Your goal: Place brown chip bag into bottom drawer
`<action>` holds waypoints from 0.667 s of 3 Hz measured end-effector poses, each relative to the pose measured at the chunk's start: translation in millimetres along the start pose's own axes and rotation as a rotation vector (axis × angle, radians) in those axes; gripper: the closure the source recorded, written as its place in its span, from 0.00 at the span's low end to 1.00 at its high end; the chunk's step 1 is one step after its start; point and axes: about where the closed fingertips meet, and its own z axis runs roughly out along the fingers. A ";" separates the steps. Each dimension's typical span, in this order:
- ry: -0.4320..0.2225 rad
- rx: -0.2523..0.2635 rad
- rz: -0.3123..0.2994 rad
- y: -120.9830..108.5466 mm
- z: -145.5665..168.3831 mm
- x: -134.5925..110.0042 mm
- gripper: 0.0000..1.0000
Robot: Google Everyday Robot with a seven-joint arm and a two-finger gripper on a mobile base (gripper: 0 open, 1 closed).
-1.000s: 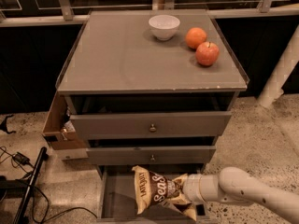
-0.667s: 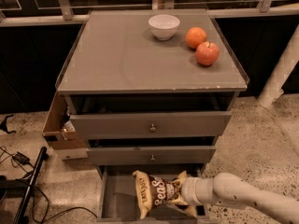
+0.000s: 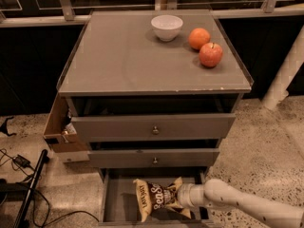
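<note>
Brown chip bag [image 3: 156,199] has been eased lower into the bottom drawer [image 3: 119,202], with the gripper [image 3: 182,197] clamped on its right end. Best laid flat before release.

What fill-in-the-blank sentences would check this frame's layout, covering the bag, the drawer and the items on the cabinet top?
1. The crinkly brown chip bag with cream-yellow ends is tilted over the open ___ drawer.
2. The gripper is at the bag's ___ end in the camera view, low in front of the cabinet.
3. On the grey cabinet top stand a round white bowl, an orange and a red ___.
Missing words: bottom; right; apple.
</note>
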 end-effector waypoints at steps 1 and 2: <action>0.000 0.000 0.000 0.0 0.1 0.1 1.00; -0.007 0.013 0.001 3.1 15.9 16.5 1.00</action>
